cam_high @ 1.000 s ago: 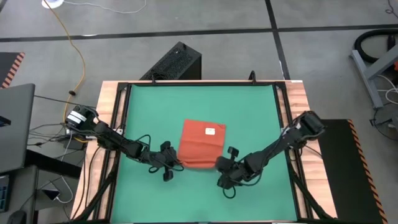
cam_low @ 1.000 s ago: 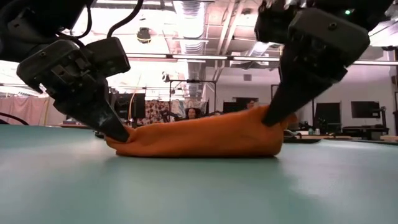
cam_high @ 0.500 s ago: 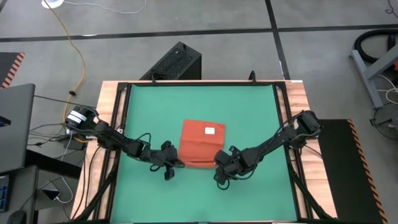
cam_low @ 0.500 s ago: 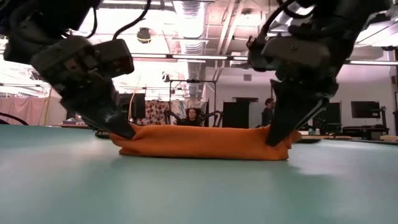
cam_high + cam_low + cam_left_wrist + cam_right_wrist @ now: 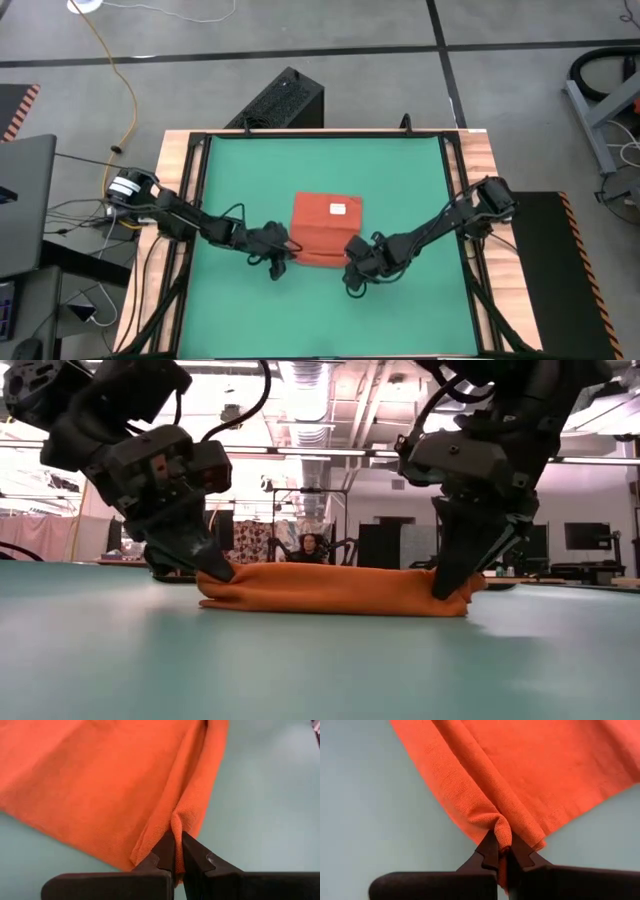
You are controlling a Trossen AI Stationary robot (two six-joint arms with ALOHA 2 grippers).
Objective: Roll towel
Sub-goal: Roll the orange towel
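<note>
The orange-red towel lies on the green mat, its white tag up; its near part is rolled into a low roll. My left gripper is shut on the roll's left end. My right gripper is shut on the roll's right end. Both wrist views show the cloth close up, in the left wrist view and in the right wrist view. My left gripper pinches a small fold of cloth at the roll's left end between its two fingers, slanting down from the table's left. The roll lies on the mat. My right gripper pinches a small fold of cloth at the roll's right end between its two fingers, slanting down from the table's right and near side. The roll lies on the mat there too.
A black frame borders the mat. A black box stands beyond the far edge. A laptop and cables lie left of the table. People show in the room behind.
Both grippers have gone toward the table's far edge, holding the towel's near part. The raised near fold has come down, so the roll now lies lower, flatter and farther from the near edge.
</note>
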